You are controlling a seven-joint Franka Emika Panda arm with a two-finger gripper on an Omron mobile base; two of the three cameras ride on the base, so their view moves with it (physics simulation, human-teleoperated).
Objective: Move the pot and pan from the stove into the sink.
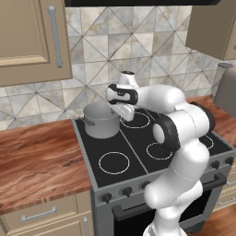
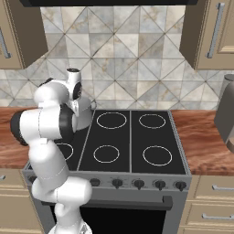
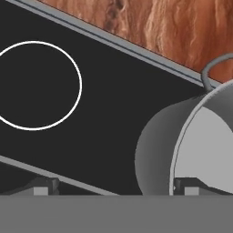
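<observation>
pot (image 1: 101,120) upright on stove (image 1: 138,152), rear-left burner

Kitchen surroundings: counter, cabinets, backsplash, canister

A reddish-brown wood-grain counter (image 1: 37,161) ran on both sides of the cooking range; a backsplash (image 2: 123,55) of grey and beige triangular tiles covered the wall behind it; tan upper cabinets (image 1: 27,37) with long grey bar handles hung to the left and right, the right one (image 2: 212,32) seen best in the right base view; tan drawers (image 1: 41,214) with grey pulls sat under the counter; a tall grey canister (image 2: 227,114) stood on the counter at the far right, its top slightly domed; a dark hood edge (image 2: 109,2) crossed the top of the frame.
</observation>
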